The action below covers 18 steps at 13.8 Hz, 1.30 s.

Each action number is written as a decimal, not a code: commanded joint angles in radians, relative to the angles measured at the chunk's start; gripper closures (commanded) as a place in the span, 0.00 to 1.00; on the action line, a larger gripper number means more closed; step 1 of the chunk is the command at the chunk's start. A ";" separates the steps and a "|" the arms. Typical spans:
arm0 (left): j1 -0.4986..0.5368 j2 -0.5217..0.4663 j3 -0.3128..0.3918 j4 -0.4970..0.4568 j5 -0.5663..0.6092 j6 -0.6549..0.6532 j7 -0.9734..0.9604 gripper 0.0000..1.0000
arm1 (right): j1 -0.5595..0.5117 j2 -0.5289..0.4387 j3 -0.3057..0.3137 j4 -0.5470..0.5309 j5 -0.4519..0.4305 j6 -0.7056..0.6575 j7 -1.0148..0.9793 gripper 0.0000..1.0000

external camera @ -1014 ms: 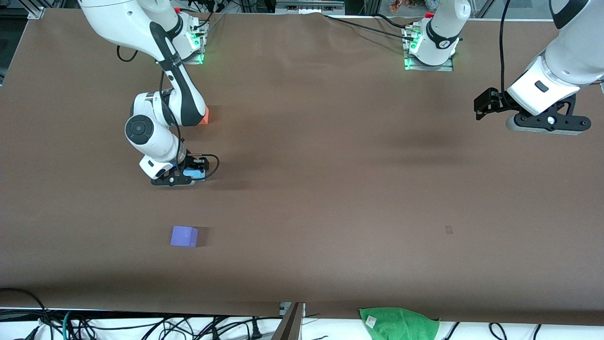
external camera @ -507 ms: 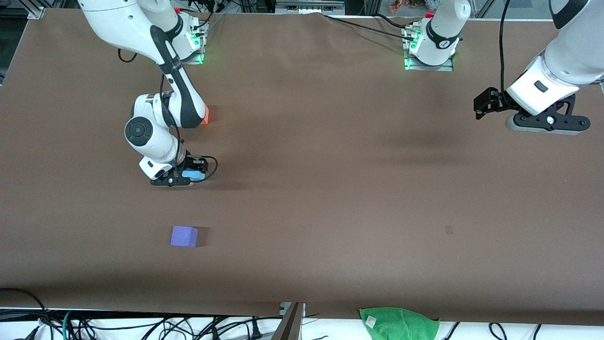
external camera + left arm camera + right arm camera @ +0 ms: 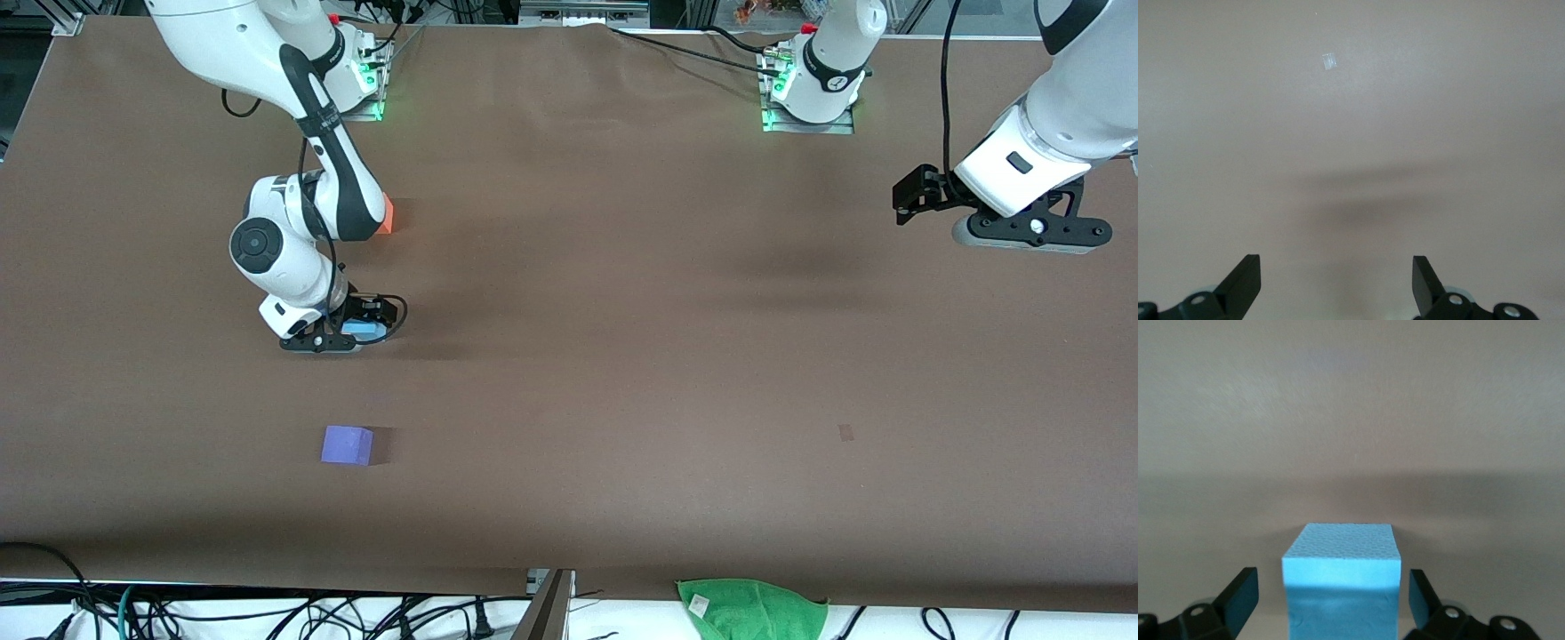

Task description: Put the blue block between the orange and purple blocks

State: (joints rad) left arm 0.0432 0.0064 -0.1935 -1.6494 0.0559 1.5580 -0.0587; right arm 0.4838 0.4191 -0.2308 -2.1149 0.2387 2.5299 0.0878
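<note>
The blue block [image 3: 364,330] rests on the brown table, nearer to the front camera than the orange block [image 3: 385,216] and farther than the purple block [image 3: 347,444]. The right arm hides most of the orange block. My right gripper [image 3: 354,334] is low around the blue block [image 3: 1340,587], open. A gap shows between each fingertip [image 3: 1241,593] and the block's sides. My left gripper [image 3: 1029,233] waits in the air over the left arm's end of the table, open and empty [image 3: 1337,277].
A green cloth [image 3: 751,608] lies at the table's near edge. A small pale patch [image 3: 845,433] marks the tabletop [image 3: 622,356] and also shows in the left wrist view [image 3: 1330,61]. Cables run below the near edge.
The right gripper's fingers have spread apart and let go of the blue block, which stays on the table. The left arm has not moved.
</note>
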 commanded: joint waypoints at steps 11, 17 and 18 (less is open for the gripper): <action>0.004 -0.010 -0.001 0.008 -0.018 -0.018 -0.003 0.00 | -0.005 -0.375 -0.084 0.418 -0.177 -0.826 -0.020 0.00; 0.004 -0.010 -0.001 0.008 -0.018 -0.018 -0.003 0.00 | -0.005 -0.421 -0.125 0.507 -0.228 -0.967 -0.077 0.00; 0.004 -0.008 -0.001 0.008 -0.018 -0.018 -0.003 0.00 | -0.005 -0.427 -0.124 0.515 -0.243 -0.979 -0.080 0.00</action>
State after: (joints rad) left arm 0.0432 0.0064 -0.1935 -1.6494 0.0559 1.5565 -0.0587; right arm 0.4812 0.0051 -0.3566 -1.6191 0.0283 1.5832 0.0348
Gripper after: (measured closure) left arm 0.000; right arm 0.000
